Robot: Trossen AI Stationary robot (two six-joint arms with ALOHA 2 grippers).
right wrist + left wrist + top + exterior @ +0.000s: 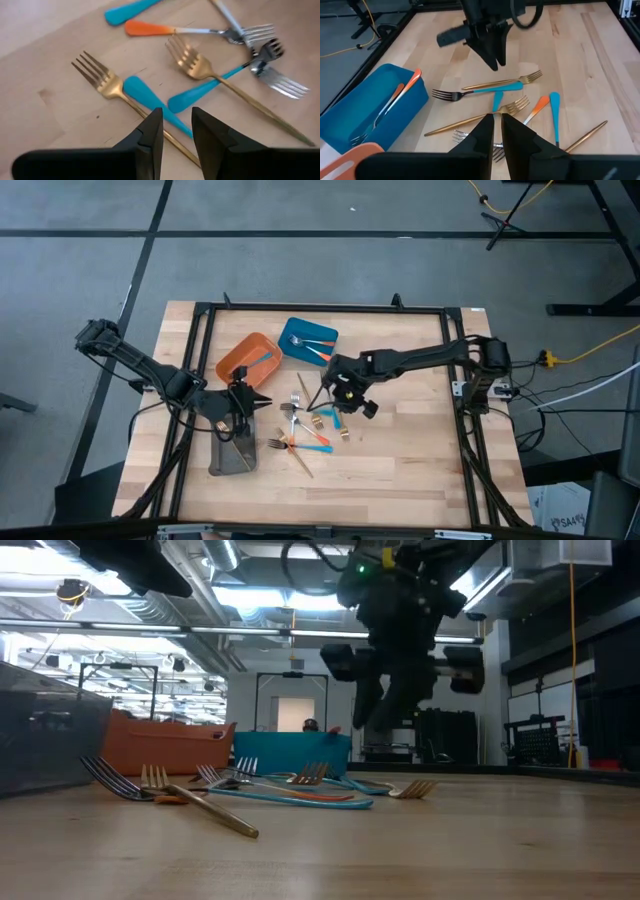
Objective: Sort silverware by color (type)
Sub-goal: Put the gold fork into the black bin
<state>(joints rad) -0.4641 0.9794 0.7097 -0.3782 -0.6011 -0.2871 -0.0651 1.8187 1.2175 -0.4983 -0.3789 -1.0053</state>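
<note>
We're hovering the right hand point(172, 131), fingers slightly parted and empty, over the silverware point(305, 430); nearest blue-handled fork point(152, 106) lying just ahead at 12 o'clock, handle toward us.

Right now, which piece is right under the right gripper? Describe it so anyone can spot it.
Find the loose pile mid-table in front of the blue tray. The right gripper hangs over a blue-handled piece lying beside a gold fork, handle end toward the fingers.
</note>
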